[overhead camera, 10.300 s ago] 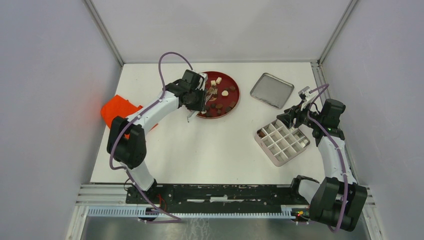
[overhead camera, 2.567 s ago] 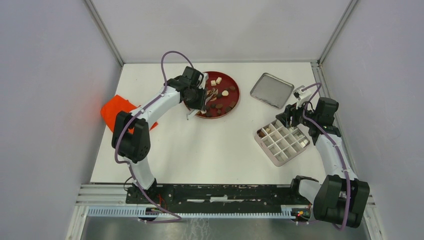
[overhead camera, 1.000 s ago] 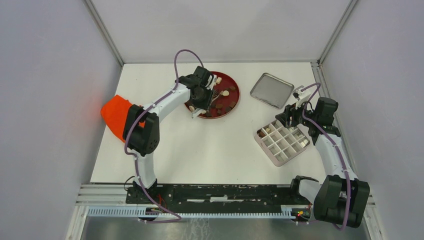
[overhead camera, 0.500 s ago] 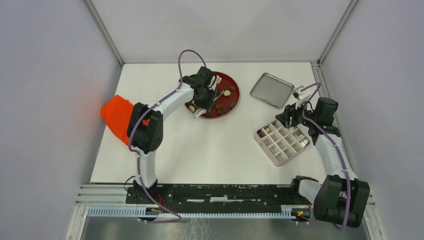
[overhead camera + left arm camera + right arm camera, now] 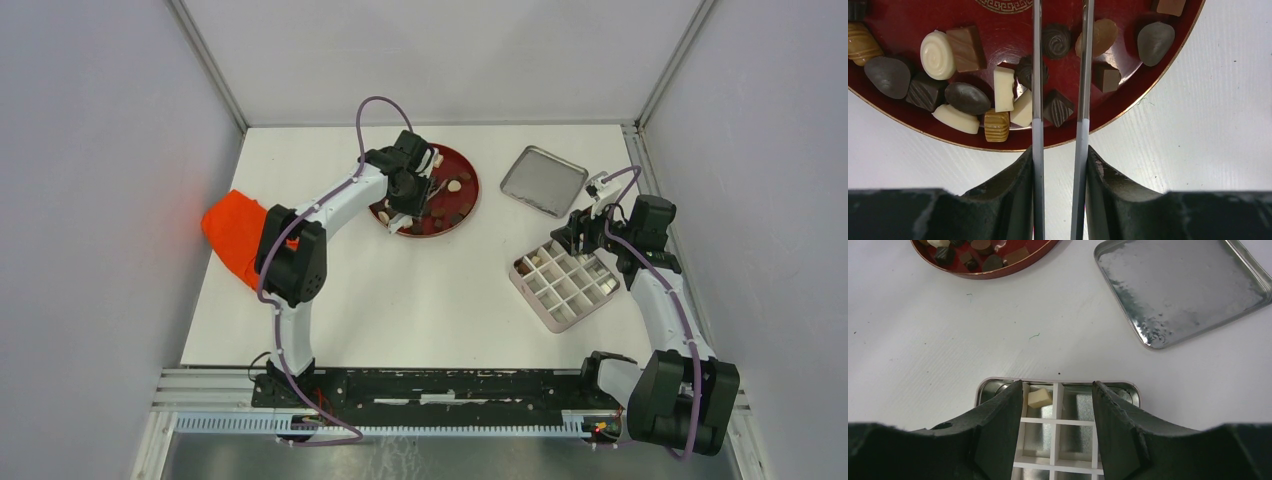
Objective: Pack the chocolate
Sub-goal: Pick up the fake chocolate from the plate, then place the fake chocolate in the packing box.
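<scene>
Chocolate pieces, dark, light brown and cream, lie on the red plate. My left gripper is shut on metal tweezers, whose two arms reach out over the plate with a gap between them. A dark round piece and a ridged dark cube show between the arms; the tips are out of the picture. From above, the left gripper hangs over the plate's left half. My right gripper stands open above the divided tin box. A cream piece lies in one far cell.
The tin's flat metal lid lies behind the box, near the back right. An orange object sits at the table's left edge. Grey walls close in the table on three sides.
The left gripper with the tweezers has shifted slightly right over the plate. The right arm has moved slightly.
</scene>
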`<action>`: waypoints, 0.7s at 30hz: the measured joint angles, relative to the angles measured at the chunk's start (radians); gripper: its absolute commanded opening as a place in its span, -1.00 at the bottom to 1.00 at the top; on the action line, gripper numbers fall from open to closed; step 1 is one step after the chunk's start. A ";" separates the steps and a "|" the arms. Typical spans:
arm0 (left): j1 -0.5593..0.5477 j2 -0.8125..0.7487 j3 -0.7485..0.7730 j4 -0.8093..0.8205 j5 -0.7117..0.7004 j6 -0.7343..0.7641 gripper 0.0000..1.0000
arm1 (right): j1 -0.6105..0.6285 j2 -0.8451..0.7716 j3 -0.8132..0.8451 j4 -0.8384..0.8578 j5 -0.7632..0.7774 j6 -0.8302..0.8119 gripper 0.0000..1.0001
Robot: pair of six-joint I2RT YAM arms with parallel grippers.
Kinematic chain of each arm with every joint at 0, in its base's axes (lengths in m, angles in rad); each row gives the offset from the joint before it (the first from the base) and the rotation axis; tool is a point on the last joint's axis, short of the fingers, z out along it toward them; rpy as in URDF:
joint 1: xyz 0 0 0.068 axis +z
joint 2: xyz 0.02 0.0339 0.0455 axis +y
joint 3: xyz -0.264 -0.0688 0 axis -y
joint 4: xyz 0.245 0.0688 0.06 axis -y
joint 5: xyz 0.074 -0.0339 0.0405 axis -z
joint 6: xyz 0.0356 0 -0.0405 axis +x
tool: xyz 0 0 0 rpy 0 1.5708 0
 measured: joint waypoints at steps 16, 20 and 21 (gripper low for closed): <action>-0.007 -0.168 -0.096 0.011 0.006 -0.001 -0.96 | 0.000 0.000 0.000 -0.007 0.000 -0.001 0.18; -0.035 -0.274 -0.174 0.046 0.031 -0.002 -0.96 | 0.000 0.000 0.000 -0.007 0.007 -0.007 0.18; -0.049 -0.304 -0.197 0.055 0.037 -0.005 -0.96 | 0.000 0.000 0.000 -0.007 0.013 -0.009 0.18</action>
